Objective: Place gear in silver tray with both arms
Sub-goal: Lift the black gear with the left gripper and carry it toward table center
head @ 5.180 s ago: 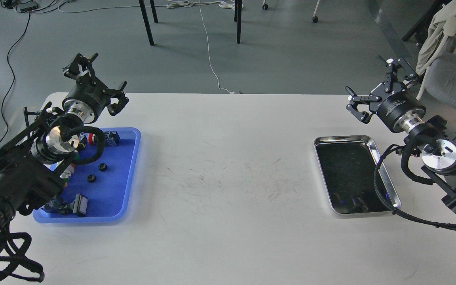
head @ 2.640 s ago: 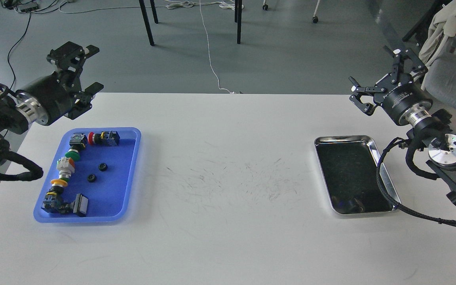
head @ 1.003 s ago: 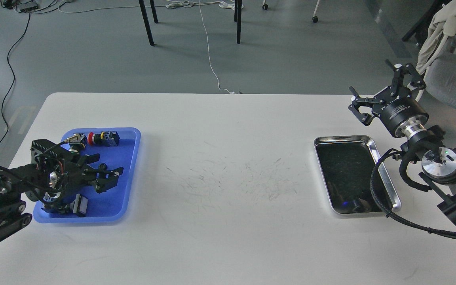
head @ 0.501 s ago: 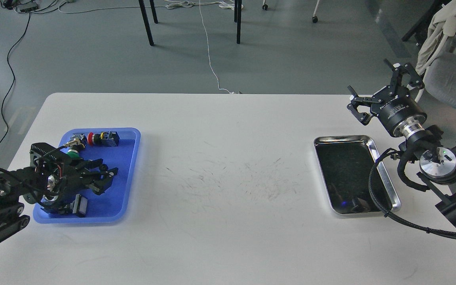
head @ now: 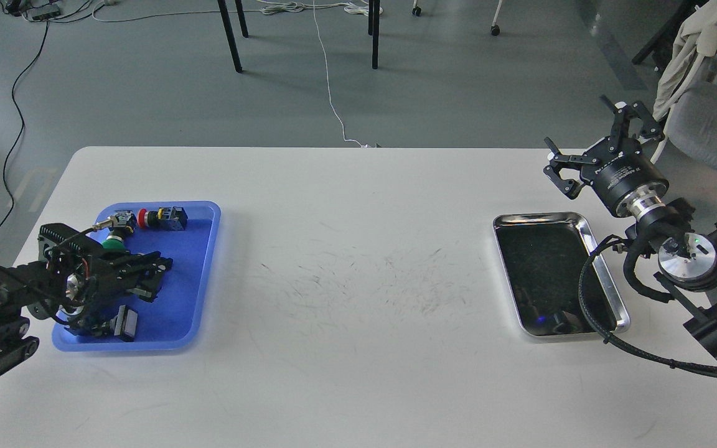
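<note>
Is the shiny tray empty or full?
Empty: the silver tray shows only its dark mirror bottom with reflections, no gear. A black cable crosses its right rim.

The left gripper (head: 150, 277) is covering the middle of the blue tray (head: 200, 261), and its dark fingers are blending together (closure unreadable). Both arms are running off the picture's side edges.

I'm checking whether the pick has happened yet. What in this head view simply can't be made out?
- Small black gears in the blue tray: hidden under the left end effector.
- Left end effector: dark, fingers bunched; open, shut or holding cannot be told.
- Silver tray: its right rim is partly crossed by the right arm's cable; dark mirror bottom shows only reflections.
- Right end effector: clearly open, empty.
</note>
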`<state>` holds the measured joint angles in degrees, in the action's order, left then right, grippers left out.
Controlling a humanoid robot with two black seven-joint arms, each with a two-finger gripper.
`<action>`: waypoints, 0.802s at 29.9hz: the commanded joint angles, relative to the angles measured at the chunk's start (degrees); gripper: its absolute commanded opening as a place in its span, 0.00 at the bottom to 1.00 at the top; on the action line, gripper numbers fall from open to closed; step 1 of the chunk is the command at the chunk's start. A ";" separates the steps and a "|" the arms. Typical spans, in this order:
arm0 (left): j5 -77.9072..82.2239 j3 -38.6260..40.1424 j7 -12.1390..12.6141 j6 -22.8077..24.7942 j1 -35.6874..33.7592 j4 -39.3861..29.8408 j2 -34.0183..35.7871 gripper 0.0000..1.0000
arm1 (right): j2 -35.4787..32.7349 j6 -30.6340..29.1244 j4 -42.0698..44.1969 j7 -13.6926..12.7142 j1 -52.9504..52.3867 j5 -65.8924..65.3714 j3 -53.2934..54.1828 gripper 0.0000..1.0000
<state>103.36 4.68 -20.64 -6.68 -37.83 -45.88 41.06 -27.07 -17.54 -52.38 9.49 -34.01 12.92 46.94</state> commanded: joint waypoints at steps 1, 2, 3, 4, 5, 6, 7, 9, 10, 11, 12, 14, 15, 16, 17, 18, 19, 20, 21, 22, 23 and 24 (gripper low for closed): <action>0.00 0.51 -0.10 0.44 -1.79 -2.36 1.73 0.08 | 0.00 0.05 0.00 0.00 0.08 -0.09 -0.09 0.99; -0.09 0.51 -0.10 0.88 -3.55 -4.81 3.48 0.08 | 0.00 0.05 -0.09 -0.09 0.00 0.00 -0.09 0.99; -0.44 0.68 0.16 1.92 -6.09 -8.14 5.85 0.08 | 0.00 0.05 -0.18 -0.09 0.00 0.00 -0.18 0.99; -0.87 0.86 0.60 3.33 -8.46 -11.22 7.52 0.08 | 0.00 0.05 -0.18 -0.09 0.00 -0.09 -0.18 0.99; -1.66 1.03 1.04 4.91 -10.75 -14.73 9.02 0.08 | 0.00 0.05 -0.18 -0.09 0.00 -0.09 -0.18 0.99; -2.98 1.03 2.17 6.49 -13.38 -18.68 10.25 0.08 | 0.00 0.05 -0.09 -0.09 0.00 0.00 -0.01 0.99; -4.29 1.03 3.75 7.46 -15.58 -22.03 11.05 0.08 | -0.09 -0.04 -0.18 -0.09 -0.09 0.00 0.08 0.99; -7.11 1.04 7.96 8.17 -19.98 -28.89 10.97 0.08 | -0.18 -0.04 -0.09 -0.09 -0.18 -0.09 0.34 0.99; -7.82 1.12 9.72 8.18 -21.22 -31.09 10.27 0.08 | -0.35 -0.04 0.00 -0.09 -0.27 0.00 0.17 0.99; -8.17 1.12 11.48 8.09 -21.84 -32.59 8.70 0.08 | -0.61 -0.04 0.17 -0.26 -0.44 -0.09 0.00 0.99; -8.17 1.21 13.41 7.91 -22.02 -33.48 5.38 0.08 | -0.88 -0.12 0.35 -0.53 -0.62 -0.09 -0.09 0.99; -8.09 1.21 16.41 7.48 -21.93 -33.31 -2.96 0.08 | -1.32 -0.12 0.52 -0.79 -0.79 -0.18 -0.18 0.99; -7.91 1.12 17.38 7.12 -21.67 -32.62 -6.57 0.08 | -1.58 -0.12 0.61 -0.97 -0.79 -0.35 -0.27 0.99; -7.74 1.04 18.08 6.69 -21.32 -30.61 -11.13 0.08 | -2.11 -0.12 0.70 -1.14 -0.88 -0.87 -0.27 0.99; -7.65 1.03 18.26 6.25 -20.62 -28.15 -14.92 0.08 | -2.63 -0.04 0.96 -1.14 -0.97 -1.57 -0.27 0.99; -7.47 0.95 18.27 5.81 -19.13 -24.82 -19.57 0.08 | -3.42 -0.04 1.48 -1.23 -0.97 -2.63 -0.27 0.99; -7.30 1.03 18.18 5.45 -17.55 -21.74 -23.53 0.08 | -4.13 -0.04 1.93 -1.23 -0.97 -3.59 -0.27 0.99; -7.12 1.03 17.92 5.02 -16.49 -18.14 -27.75 0.08 | -4.74 0.14 2.54 -1.23 -0.97 -4.56 -0.27 0.99; -7.03 1.12 17.65 4.58 -15.87 -14.71 -31.10 0.08 | -5.01 0.23 2.98 -1.32 -1.06 -5.53 -0.44 0.99; -7.03 1.04 17.39 3.88 -15.52 -10.85 -34.79 0.08 | -5.01 0.31 3.25 -1.67 -1.23 -6.84 -0.71 0.99; -7.03 0.95 17.13 2.91 -15.34 -7.24 -38.56 0.08 | -5.10 0.58 3.33 -2.02 -1.76 -8.33 -1.67 0.99; -7.03 0.86 16.86 2.12 -15.08 -4.86 -41.06 0.08 | -5.19 0.67 3.77 -2.28 -2.37 -9.39 -2.81 0.99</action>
<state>96.25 5.69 -3.00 -2.44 -53.97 -59.55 9.28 -31.89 -17.25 -49.45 7.91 -35.28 6.71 46.15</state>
